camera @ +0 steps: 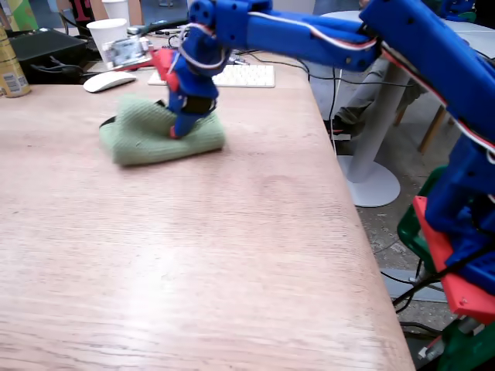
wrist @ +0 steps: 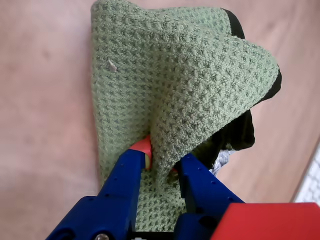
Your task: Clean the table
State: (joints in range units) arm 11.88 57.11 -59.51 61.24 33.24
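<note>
A green knitted cloth [camera: 147, 136] lies bunched on the pale wood-grain table [camera: 193, 255], in its far part. My blue gripper [camera: 179, 131] reaches down onto the cloth's right half. In the wrist view the gripper [wrist: 162, 165] is shut on a raised fold of the cloth [wrist: 165, 75], pinched between the two blue fingers [wrist: 125, 172]. A dark lining shows under the cloth's right edge.
A white mouse [camera: 108, 81], a white keyboard [camera: 244, 76], a paper cup [camera: 107, 35], a can [camera: 11, 69] and cables lie along the table's far edge. The table's right edge [camera: 363, 232] drops to the floor, with a round white pedestal table [camera: 371, 178] beyond.
</note>
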